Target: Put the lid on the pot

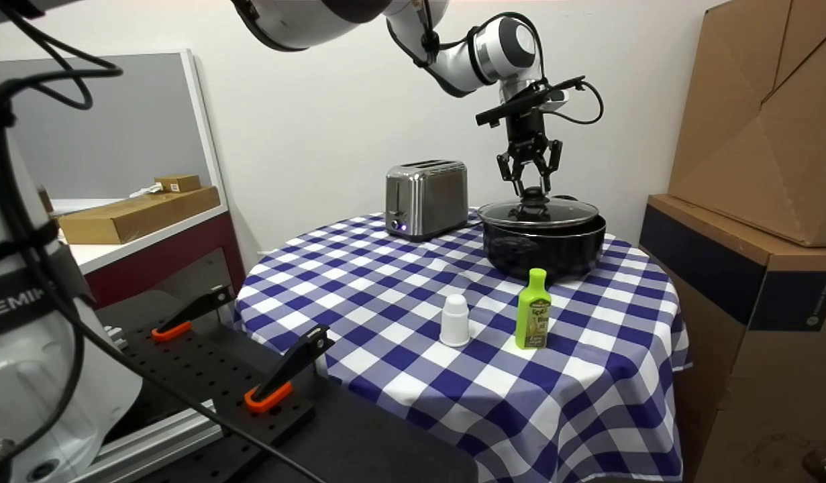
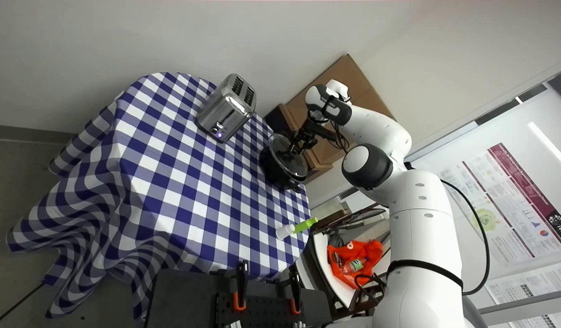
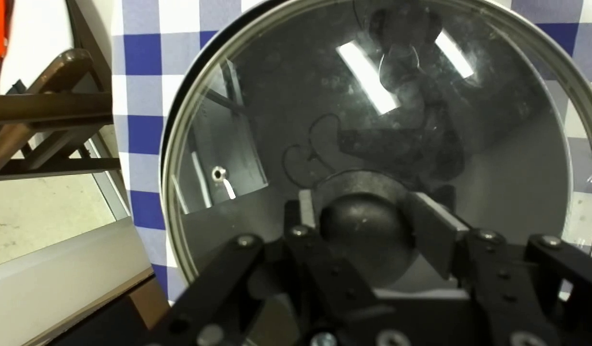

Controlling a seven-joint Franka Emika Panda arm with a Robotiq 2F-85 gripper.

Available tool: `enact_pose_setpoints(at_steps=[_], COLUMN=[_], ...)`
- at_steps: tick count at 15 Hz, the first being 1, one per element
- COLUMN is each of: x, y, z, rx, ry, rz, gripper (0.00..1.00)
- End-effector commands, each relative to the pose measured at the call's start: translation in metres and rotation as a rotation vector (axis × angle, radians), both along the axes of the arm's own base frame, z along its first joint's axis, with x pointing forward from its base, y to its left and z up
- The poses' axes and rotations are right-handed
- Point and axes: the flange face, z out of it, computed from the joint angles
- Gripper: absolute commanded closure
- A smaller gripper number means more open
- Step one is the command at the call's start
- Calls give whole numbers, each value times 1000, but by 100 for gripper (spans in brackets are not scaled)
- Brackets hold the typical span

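Note:
The black pot (image 1: 543, 255) stands on the checked table; it also shows in an exterior view (image 2: 272, 172). The clear glass lid (image 1: 568, 213) lies over it off-centre, its rim a little above the pot's rim on the visible side. I cannot tell whether they touch. In the wrist view the lid (image 3: 296, 105) fills most of the picture, and tablecloth shows through its right edge. My gripper (image 1: 533, 190) points down from above. In the wrist view the gripper's (image 3: 360, 206) partly closed fingers are shut on the lid's black knob (image 3: 365, 221).
A silver toaster (image 1: 427, 198) stands beside the pot, also in an exterior view (image 2: 226, 108). A green bottle (image 1: 533, 312) and a white bottle (image 1: 455, 322) stand at the front of the table (image 1: 345, 278). Large cardboard boxes (image 1: 761, 134) are stacked beside the table's edge, near the pot.

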Motion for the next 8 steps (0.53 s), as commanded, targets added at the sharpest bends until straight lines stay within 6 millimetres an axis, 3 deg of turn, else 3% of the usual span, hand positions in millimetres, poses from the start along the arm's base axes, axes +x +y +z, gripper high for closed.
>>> enact_pose_setpoints(at_steps=[1, 8], x=[-1, -5], y=[-1, -18], z=[3, 15], rx=[0, 22], ry=[18, 11], rz=[9, -17], gripper=[76, 76])
